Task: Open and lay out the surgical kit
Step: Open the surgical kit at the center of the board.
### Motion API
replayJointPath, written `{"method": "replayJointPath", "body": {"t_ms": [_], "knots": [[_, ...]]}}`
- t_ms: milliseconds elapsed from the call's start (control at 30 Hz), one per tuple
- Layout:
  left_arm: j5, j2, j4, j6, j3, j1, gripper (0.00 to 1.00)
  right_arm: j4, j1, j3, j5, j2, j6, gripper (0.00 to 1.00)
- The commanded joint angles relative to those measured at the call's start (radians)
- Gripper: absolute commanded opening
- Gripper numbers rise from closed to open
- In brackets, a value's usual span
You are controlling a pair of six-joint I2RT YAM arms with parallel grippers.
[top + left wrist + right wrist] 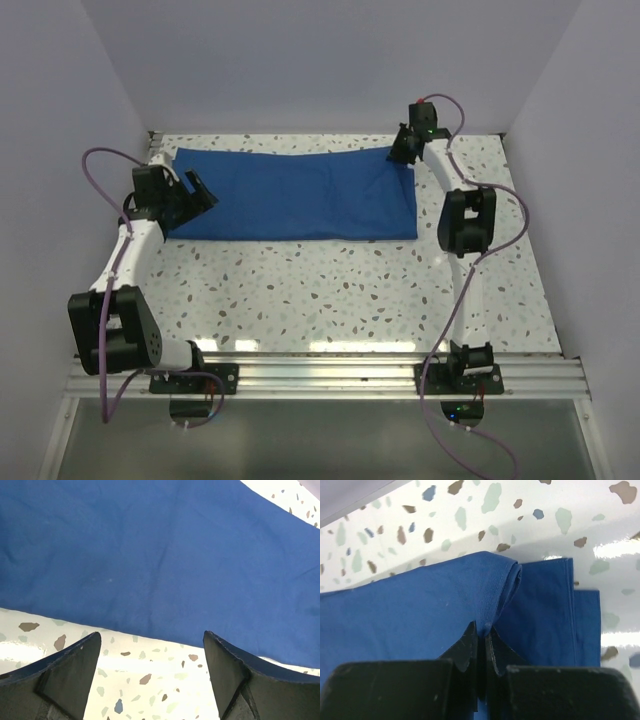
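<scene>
Cloth wrap: royal blue, folded into a long rectangle and lying flat on the table. It reaches from just ahead of the left gripper across to the right gripper, which sits at its far right corner.
Corner fold: a ridge of the top layer stands up between the right gripper's fingertips. Beyond it and to its right, the lower layers lie flat with stepped edges.
Right gripper: pressed together, pinching that raised fold of cloth at the very tips.
Left gripper: spread wide, with nothing between its fingers. The near edge of the cloth runs across just ahead of the fingertips, and speckled table shows under the gap.
Left contact: from above, the gripper hangs at the cloth's left end. Neither fingertip touches the fabric.
Table: glossy white with grey, brown and blue flecks. It shows on the near side of the left gripper and past the pinched corner ahead of the right one.
</scene>
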Motion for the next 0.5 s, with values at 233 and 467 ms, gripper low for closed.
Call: {"method": "replayJointPath", "body": {"t_ms": [233,467], "knots": [[-0.046,-0.041,-0.015,-0.026,0.133,0.004,0.88,-0.090,0.107,-0.332,-0.083,-0.505,-0.080,0.00],[-0.147,-0.113,-0.092,-0.025,0.231,0.006,0.90,-0.172,0.202,-0.741,-0.077,-0.864,-0.091,0.00]]}}
